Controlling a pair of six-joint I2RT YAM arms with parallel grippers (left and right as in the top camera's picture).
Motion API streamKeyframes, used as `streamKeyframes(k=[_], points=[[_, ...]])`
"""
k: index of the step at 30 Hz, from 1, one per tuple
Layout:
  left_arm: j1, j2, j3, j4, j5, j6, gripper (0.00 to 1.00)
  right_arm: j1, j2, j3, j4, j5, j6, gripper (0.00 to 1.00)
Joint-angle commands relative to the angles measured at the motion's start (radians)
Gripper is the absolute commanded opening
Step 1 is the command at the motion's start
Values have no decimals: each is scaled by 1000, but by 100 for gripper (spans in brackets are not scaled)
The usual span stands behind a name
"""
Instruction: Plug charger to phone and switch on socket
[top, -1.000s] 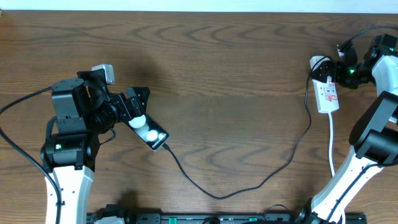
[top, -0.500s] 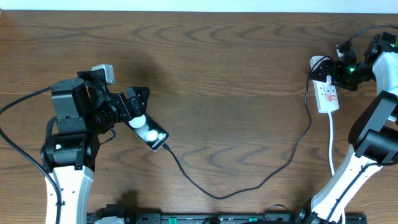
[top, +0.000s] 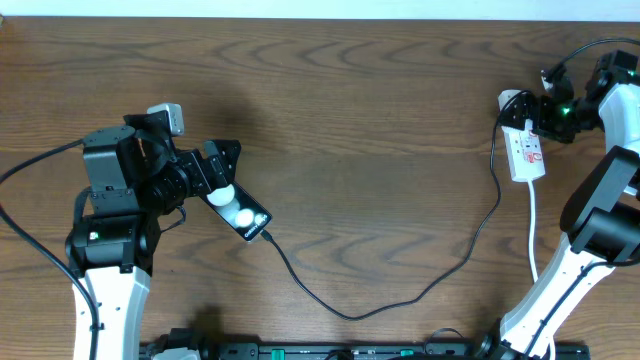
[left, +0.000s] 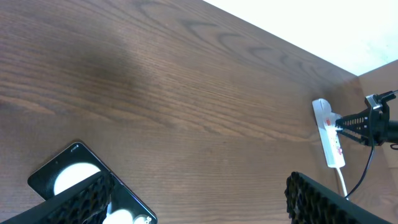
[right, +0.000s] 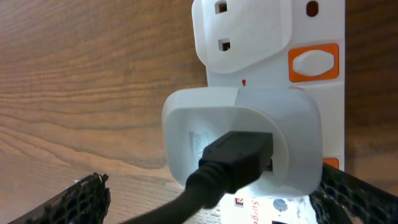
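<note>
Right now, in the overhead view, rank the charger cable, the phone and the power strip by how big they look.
1. charger cable: thin, but by far the longest, running from one of the other two to the other.
2 and 3. phone and power strip: they look about alike and each is partly covered, so I leave them unranked.

Dark wood-grain table (top: 380, 130), pale wall strip along its far edge
</note>
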Motion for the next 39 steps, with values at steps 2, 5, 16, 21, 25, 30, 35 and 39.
streamKeyframes(k=[2,5,16,21,25,30,35,39], points=[[-2,2,16,0,10,13,89,27,24,-37,-9,-92,14,99],[-2,2,16,0,10,13,89,32,24,-37,-11,-92,23,99],[-2,2,16,0,10,13,89,37,24,-45,-34,-98,32,99],[-2,2,16,0,10,13,89,38,24,-87,-13,-154,33,99],[-2,2,16,0,10,13,89,38,24,-129,2,-174,43,99],[-2,2,16,0,10,13,89,34,21,-134,7,-111,82,99],[-2,2,16,1,10,13,89,-1,11,-94,-5,12,173,99],[-2,2,16,0,10,13,89,-49,-21,-51,-19,103,267,99]])
